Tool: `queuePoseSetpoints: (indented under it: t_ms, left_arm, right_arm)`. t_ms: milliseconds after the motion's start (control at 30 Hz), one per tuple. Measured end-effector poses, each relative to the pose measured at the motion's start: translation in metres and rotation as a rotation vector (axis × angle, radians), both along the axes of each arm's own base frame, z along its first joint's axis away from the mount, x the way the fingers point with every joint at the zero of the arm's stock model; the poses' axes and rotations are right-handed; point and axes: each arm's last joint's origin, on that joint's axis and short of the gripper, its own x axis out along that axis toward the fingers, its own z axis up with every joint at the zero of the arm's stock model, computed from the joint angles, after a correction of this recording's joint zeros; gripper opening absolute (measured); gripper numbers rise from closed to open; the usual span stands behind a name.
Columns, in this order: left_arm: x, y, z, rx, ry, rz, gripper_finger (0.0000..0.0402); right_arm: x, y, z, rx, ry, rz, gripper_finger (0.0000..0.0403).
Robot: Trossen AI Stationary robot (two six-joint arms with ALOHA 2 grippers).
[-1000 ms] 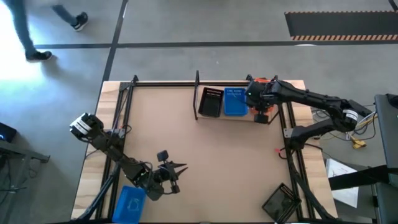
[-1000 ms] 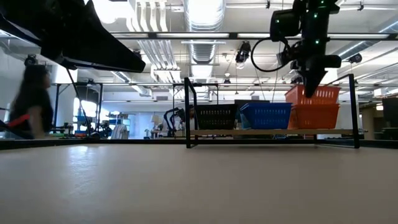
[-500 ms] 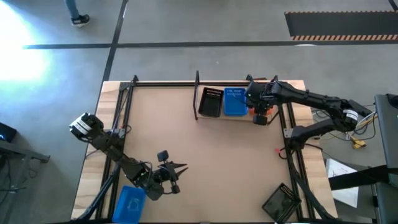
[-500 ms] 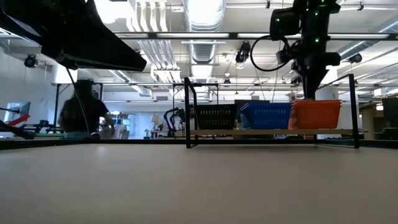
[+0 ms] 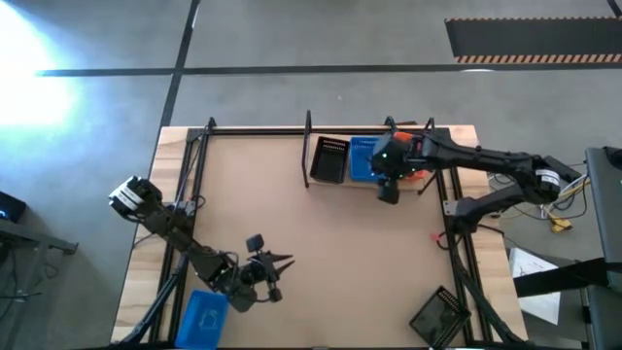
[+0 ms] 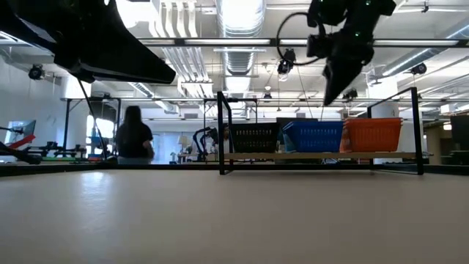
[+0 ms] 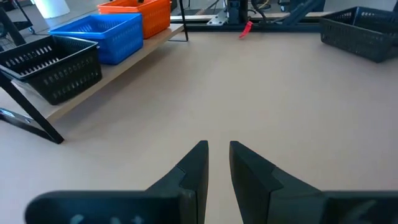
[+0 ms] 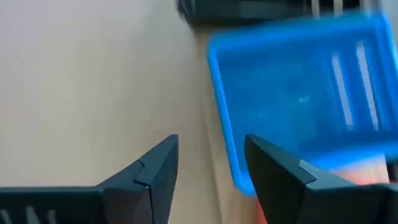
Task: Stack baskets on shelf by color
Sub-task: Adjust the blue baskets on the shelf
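The orange perforated plastic basket (image 5: pixel 420 167) on the low wooden shelf in its thin black wire frame (image 6: pixel 308 155) is mostly hiding under the right arm in the high view, though the low view is showing it whole at one end of the board, touching the blue perforated basket (image 6: pixel 314 136) in the middle, with the black perforated basket (image 6: pixel 253 138) at the other end. What the three are holding inside is not showing from table height (the left wrist view is looking into the black and blue ones and showing them bare). The right gripper (image 5: pixel 388 191) is hovering just off the shelf's front edge by the blue basket, its fingers (image 8: pixel 152 165) parted a little and gripping nothing. Well away from the shelf, the left gripper (image 5: pixel 279 262) is waiting with fingers (image 7: pixel 194 163) nearly closed, empty. A second blue basket (image 5: pixel 201 319) is lying beside that arm, and a second black basket (image 5: pixel 442 316) is sitting at the table's near corner, well apart from the shelf, partly cut off.
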Motion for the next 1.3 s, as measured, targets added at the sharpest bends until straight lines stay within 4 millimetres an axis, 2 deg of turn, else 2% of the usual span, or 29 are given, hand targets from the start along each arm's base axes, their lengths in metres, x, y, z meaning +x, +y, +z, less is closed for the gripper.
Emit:
queuePoseSetpoints:
  t_ms: [233, 467, 633, 800, 967, 1133, 1300]
  left_arm:
    - [0.002, 0.000, 0.002, -0.019, -0.019, 0.002, 0.0049]
    - [0.002, 0.000, 0.002, -0.026, -0.016, -0.007, 0.0049]
    - [0.002, 0.000, 0.002, -0.027, -0.014, -0.010, 0.0049]
    - [0.003, 0.000, 0.002, -0.030, -0.017, -0.011, 0.0049]
    - [0.004, -0.001, -0.002, -0.026, -0.012, -0.011, 0.0049]
    - [0.004, -0.001, -0.005, -0.025, -0.010, -0.011, 0.0049]
    - [0.005, -0.002, -0.005, -0.025, -0.010, -0.011, 0.0049]
  right_arm:
    - [0.026, 0.006, -0.011, -0.090, -0.153, 0.111, 0.0171]
    - [0.037, -0.002, -0.040, -0.076, -0.056, 0.121, 0.0166]
    - [0.043, -0.008, -0.056, -0.095, 0.010, 0.102, 0.0131]
    - [0.043, -0.010, -0.058, -0.103, 0.022, 0.105, 0.0074]
    - [0.036, -0.015, -0.049, -0.098, -0.003, 0.045, 0.0017]
    - [0.028, -0.021, -0.046, -0.087, 0.009, 0.009, 0.0015]
    - [0.027, -0.021, -0.047, -0.104, 0.036, 0.060, 0.0014]
